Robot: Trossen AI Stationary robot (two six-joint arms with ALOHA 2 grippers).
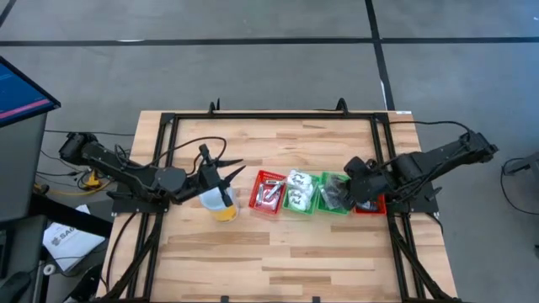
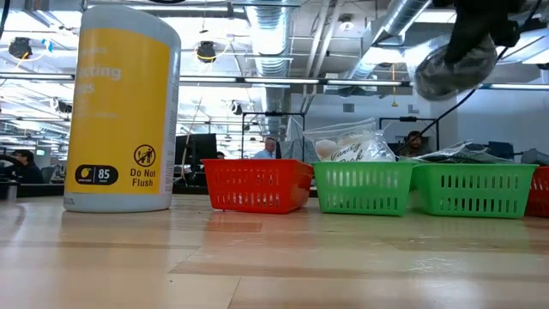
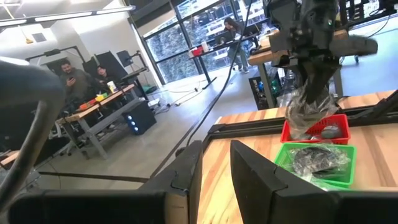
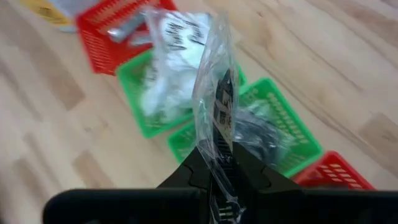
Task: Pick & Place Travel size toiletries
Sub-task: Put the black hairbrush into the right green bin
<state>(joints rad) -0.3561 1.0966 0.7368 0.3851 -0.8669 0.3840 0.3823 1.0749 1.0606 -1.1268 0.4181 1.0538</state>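
Right gripper point(image 4: 219, 163), clenched on a clear toiletry packet point(image 4: 214, 93), hovers over bins near the desk's right edge; lowering and release come next

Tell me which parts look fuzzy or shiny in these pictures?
Low view: the clear plastic packet hanging top right looks fuzzy, while the tall yellow-labelled wipes canister is sharp. Right wrist view: the packet pinched in the right gripper gleams with glare; the green plastic bins behind it are blurred.

Right end effector point(image 4: 217, 167) pinched closed, raised; left end effector point(image 1: 221, 174) slightly parted.
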